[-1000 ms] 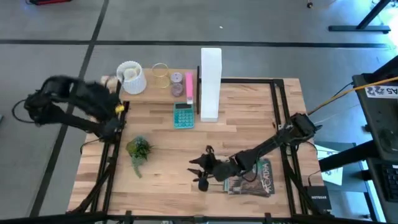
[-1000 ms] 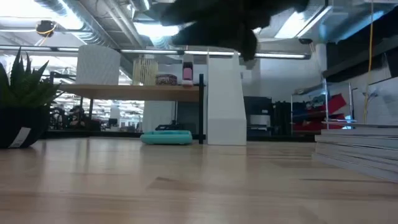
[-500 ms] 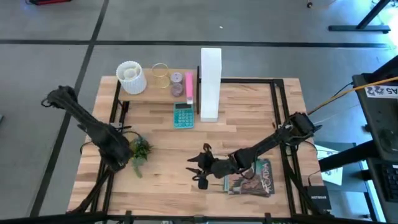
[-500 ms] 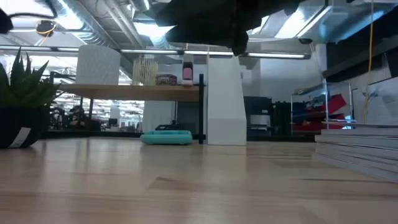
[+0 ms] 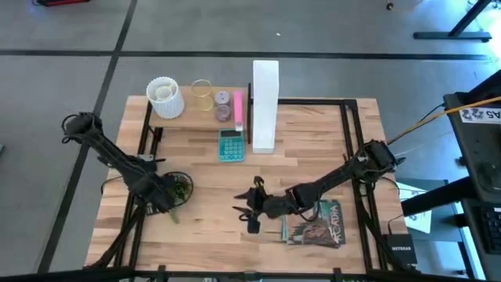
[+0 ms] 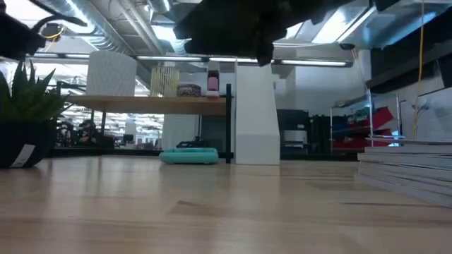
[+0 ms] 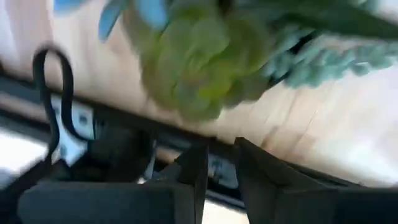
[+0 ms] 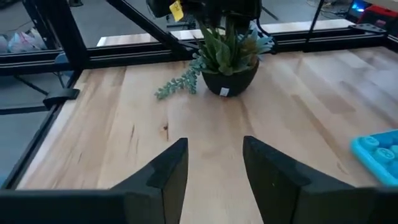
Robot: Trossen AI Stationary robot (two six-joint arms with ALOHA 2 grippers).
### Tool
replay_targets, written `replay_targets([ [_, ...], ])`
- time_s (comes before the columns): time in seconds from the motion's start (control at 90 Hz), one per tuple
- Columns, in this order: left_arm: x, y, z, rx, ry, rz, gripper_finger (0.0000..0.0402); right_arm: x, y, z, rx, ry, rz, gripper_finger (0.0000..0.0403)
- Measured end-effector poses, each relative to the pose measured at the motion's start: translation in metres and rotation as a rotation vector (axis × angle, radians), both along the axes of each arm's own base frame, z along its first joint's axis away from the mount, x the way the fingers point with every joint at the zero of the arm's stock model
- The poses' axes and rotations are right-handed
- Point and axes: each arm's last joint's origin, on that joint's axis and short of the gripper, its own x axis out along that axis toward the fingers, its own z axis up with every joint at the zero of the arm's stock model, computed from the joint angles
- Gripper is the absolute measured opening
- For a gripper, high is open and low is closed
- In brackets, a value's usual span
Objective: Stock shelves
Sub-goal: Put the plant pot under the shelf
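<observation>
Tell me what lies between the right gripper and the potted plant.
Only bare tabletop between the right gripper and the potted plant, per the right wrist view.

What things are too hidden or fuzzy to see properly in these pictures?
- Left gripper, high view: it sits right over the potted plant, so any contact with the plant stays hidden.
- Plant, left wrist view: blurred, cut off by the edge.
- Magazine cover, high view: print too small; the right arm covers part.
- Teal calculator, low view: only its edge shows; keys hidden.
- Jars on the shelf, low view: contents too small.
</observation>
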Motion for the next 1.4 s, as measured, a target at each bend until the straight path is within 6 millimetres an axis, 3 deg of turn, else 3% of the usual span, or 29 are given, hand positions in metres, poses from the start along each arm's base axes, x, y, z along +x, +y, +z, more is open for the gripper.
replay_targets([
  [0.1, 0.001, 0.0, -0.002, -0.002, -0.008, -0.043, 0.0061, 0.0, 0.0, 0.001, 0.002, -0.009, 0.001, 0.0138],
  [0.289, -0.012, 0.005, -0.02, -0.035, 0.13, 0.013, 0.0061, 0.0, 0.0, 0.001, 0.002, -0.008, 0.002, 0.0138],
  [0.4, -0.011, 0.005, -0.02, -0.04, 0.134, 0.034, 0.0065, 0.0, 0.0, 0.001, 0.001, -0.007, 0.002, 0.0138],
  [0.767, -0.005, 0.003, -0.025, -0.009, 0.009, 0.057, 0.0157, 0.001, 0.0, 0.002, -0.015, -0.015, 0.01, 0.0138],
  [0.922, -0.006, 0.005, -0.033, 0.0, 0.02, 0.04, 0.0169, 0.001, 0.0, 0.002, -0.015, -0.014, 0.01, 0.0138],
  [1.144, 0.0, 0.005, -0.039, 0.112, -0.041, -0.108, 0.017, 0.001, 0.001, 0.003, -0.008, -0.03, 0.01, 0.0138],
  [1.4, 0.018, -0.003, -0.043, 0.169, -0.232, -0.276, 0.017, 0.001, 0.001, 0.003, -0.008, -0.028, 0.012, 0.0138],
])
